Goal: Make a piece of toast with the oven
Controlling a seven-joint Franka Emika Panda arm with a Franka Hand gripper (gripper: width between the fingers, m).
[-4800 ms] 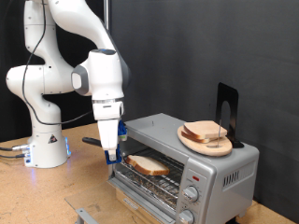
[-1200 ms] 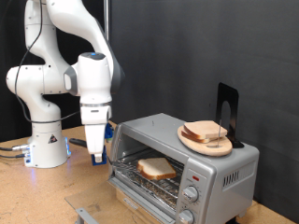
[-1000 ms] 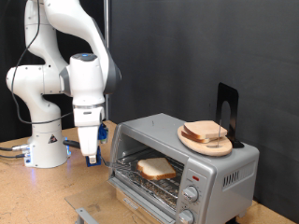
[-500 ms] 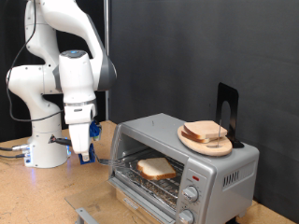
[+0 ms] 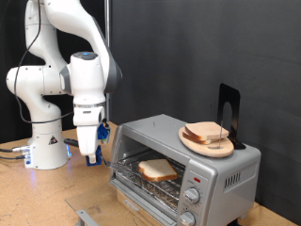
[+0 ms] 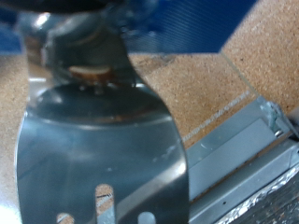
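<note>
The piece of toast (image 5: 156, 169) lies flat on the wire rack inside the oven (image 5: 221, 174), whose glass door hangs open. My gripper (image 5: 91, 155) hangs to the exterior view's left of the oven, clear of its opening and a little above the table. It is shut on a metal spatula (image 6: 103, 140), whose slotted blade fills the wrist view. The open oven door's edge (image 6: 245, 154) shows beside the blade there.
A round wooden board (image 5: 207, 143) with two more bread slices (image 5: 206, 132) sits on the oven's top, next to a black stand (image 5: 228, 111). The robot's base (image 5: 45, 151) stands at the exterior view's left on the wooden table (image 5: 38, 198).
The gripper drew back out of the oven mouth and away to the exterior view's left, leaving the toast on the rack. In the last half second it shifted slightly back to the right.
</note>
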